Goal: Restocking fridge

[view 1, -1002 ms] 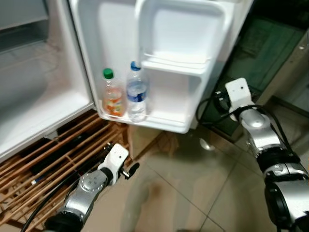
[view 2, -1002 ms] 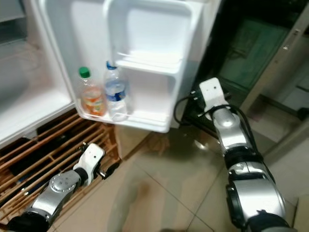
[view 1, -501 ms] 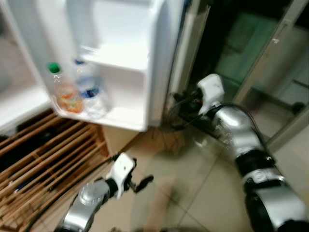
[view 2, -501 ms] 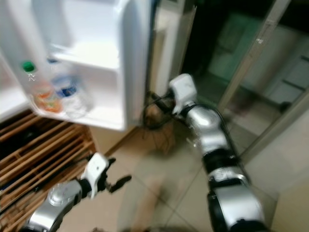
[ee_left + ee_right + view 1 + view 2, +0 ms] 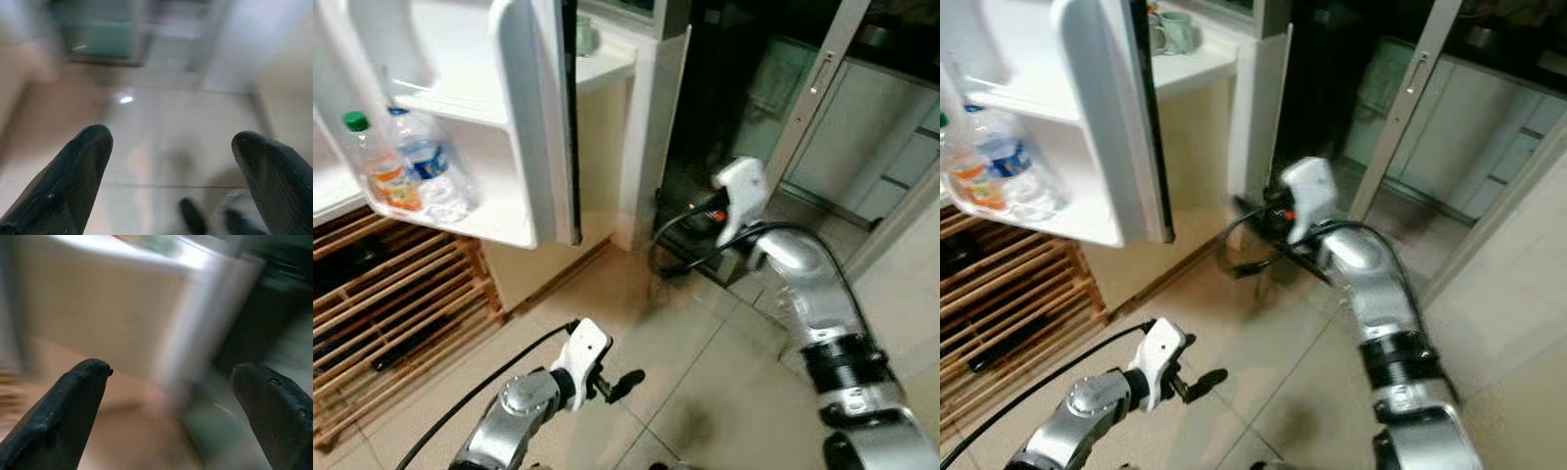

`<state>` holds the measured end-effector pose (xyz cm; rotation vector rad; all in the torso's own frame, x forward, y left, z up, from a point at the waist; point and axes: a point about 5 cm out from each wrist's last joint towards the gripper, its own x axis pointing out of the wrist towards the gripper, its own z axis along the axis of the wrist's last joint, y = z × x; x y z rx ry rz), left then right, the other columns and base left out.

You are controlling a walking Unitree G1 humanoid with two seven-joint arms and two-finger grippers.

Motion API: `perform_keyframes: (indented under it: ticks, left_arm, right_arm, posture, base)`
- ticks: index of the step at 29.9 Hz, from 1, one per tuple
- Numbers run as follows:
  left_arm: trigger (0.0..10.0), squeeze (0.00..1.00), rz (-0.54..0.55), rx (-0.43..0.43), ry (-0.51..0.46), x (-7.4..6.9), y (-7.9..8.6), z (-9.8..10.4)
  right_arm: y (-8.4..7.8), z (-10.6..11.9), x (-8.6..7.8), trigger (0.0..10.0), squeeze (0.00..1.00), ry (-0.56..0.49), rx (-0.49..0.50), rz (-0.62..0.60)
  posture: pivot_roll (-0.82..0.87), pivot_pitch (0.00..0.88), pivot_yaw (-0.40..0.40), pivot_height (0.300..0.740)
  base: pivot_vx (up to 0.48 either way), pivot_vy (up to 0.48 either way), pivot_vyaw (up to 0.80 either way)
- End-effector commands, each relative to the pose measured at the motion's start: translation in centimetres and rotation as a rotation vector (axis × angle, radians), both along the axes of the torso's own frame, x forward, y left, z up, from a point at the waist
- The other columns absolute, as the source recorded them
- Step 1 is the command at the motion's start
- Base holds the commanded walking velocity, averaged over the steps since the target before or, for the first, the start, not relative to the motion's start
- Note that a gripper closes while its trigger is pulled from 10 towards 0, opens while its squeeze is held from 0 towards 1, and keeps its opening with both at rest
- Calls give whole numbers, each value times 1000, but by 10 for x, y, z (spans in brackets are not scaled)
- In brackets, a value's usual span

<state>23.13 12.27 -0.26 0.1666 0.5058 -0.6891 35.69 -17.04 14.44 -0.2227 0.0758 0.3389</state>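
Observation:
The white fridge door (image 5: 524, 117) stands open at the left. Its lower shelf holds a green-capped bottle of orange drink (image 5: 374, 166) and a clear water bottle (image 5: 426, 166), side by side and upright. My left gripper (image 5: 622, 380) hangs low over the beige tile floor, well right of the door; in its wrist view the left gripper (image 5: 171, 161) is open and holds nothing. My right gripper (image 5: 1268, 211) is in front of a dark doorway; in its wrist view the right gripper (image 5: 171, 391) is open and empty.
A slatted wooden rack (image 5: 391, 323) lies on the floor under the door. A white counter with a green mug (image 5: 1173, 31) stands behind the door edge. A metal-framed glass door (image 5: 822, 98) and pale cabinets are at the right. Black cables run along my arms.
The whole picture has swung right, so the camera turned: the fridge door now sits at the far left and the doorway is central. Both grippers stay empty.

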Motion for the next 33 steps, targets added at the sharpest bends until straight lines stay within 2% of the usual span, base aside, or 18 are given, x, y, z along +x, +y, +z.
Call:
perform_keyframes:
  ticks: [1,2,5,7,11,14,16,20,26,31,33]
  left_arm:
    - [10000,0,158,62,-70,17,13,3]
    - [10000,0,158,62,-70,17,13,3]
    - [10000,0,372,40,-164,38,32,20]
    - [10000,0,427,26,-235,46,37,35]
    - [10000,0,438,5,-347,52,31,57]
    - [10000,0,509,-25,-398,60,24,74]
    - [10000,0,520,-33,-442,66,16,86]
    - [10000,0,525,-21,-482,70,8,97]
    - [10000,0,522,-13,-489,67,7,99]
    - [10000,0,599,-48,-502,67,14,107]
    - [10000,0,613,-18,-527,68,17,109]
  right_arm:
    - [-15,10,7,10000,0,-51,-71,-123]
    - [-15,10,7,10000,0,-51,-71,-123]
    - [-19,10,8,10000,0,-47,-48,-159]
    - [-18,4,7,10000,0,-43,-70,-168]
    - [-15,-10,6,10000,0,0,-26,-191]
    - [-11,-16,4,10000,0,11,3,-178]
    - [-9,-19,3,10000,0,19,15,-176]
    - [-6,-22,3,10000,0,22,20,-172]
    - [-5,-23,4,10000,0,22,21,-169]
    - [2,-22,7,10000,0,15,9,-142]
    - [4,-20,7,10000,0,-3,6,-133]
  posture:
    - [-69,0,-46,740]
    - [-69,0,-46,740]
    - [-64,0,-53,740]
    - [-59,0,-55,740]
    - [-53,0,-54,740]
    - [-55,0,-49,740]
    - [-55,0,-45,740]
    - [-58,0,-37,740]
    - [-64,0,-33,740]
    - [-62,0,-33,740]
    - [-60,0,-35,740]
  base:
    - [0,0,0]
    - [0,0,0]
    - [0,0,0]
    - [0,0,794]
    - [0,-110,792]
    - [0,-425,744]
    - [0,-420,709]
    - [0,-420,692]
    - [0,-422,678]
    - [118,-401,668]
    - [229,0,656]
